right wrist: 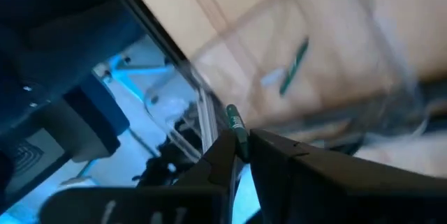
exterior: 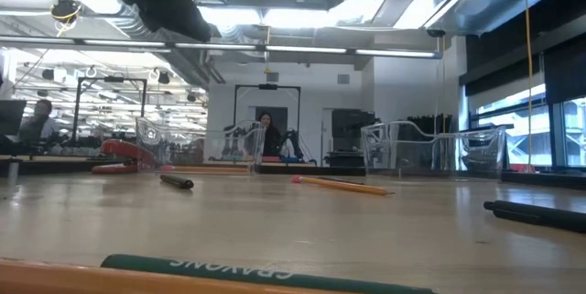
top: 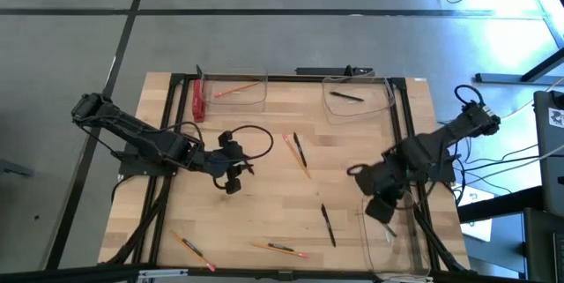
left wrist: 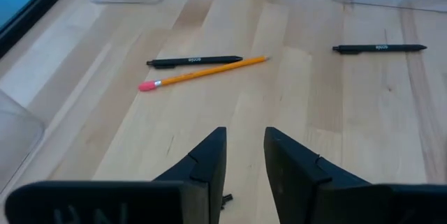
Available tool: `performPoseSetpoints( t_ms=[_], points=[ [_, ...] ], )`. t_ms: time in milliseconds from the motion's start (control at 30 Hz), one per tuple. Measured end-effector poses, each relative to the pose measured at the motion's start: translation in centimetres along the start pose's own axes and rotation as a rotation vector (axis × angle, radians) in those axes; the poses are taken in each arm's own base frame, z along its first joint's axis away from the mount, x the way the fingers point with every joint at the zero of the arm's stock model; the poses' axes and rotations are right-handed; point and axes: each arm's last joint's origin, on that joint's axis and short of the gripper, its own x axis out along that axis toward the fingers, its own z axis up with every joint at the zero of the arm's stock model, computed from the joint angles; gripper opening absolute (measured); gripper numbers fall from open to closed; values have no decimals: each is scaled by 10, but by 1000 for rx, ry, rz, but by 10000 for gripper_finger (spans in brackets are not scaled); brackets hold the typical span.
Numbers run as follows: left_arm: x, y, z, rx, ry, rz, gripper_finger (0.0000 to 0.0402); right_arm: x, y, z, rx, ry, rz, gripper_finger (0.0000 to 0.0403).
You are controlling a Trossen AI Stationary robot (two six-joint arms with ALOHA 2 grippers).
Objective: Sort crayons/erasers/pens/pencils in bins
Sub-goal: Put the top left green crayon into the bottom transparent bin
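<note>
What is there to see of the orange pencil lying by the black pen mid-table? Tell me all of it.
The pencil is a thin orange stick with a pink eraser at one end. It lies flat on the wooden table, near the middle, between the two arms. A black pen lies beside it at a shallow angle, and the two seem to meet near the pencil's end away from the eraser. Nothing grips it: the left gripper hovers short of it, open and empty.

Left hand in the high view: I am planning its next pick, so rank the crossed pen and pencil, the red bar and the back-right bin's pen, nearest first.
From the left hand:
1. Crossed pen and pencil, mid-table, to its right.
2. Red bar, back-left edge.
3. Pen in the back-right bin, farthest.
</note>
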Motion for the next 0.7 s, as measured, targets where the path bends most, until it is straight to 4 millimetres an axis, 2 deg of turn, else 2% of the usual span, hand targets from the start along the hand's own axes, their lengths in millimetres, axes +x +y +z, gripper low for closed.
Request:
performPoseSetpoints(
  t_ms=[167, 467, 700],
  points=[
    [0, 0, 0, 29, 0, 0, 90, 32, -2, -5, 87, 79, -19, 35],
    [0, -3, 2, 122, -1, -75, 90, 99, -16, 9, 144, 171, 68, 35],
    [0, -5, 2, 156, 11, -148, 90, 126, -35, 17, 145, 169, 75, 34]
  ],
)
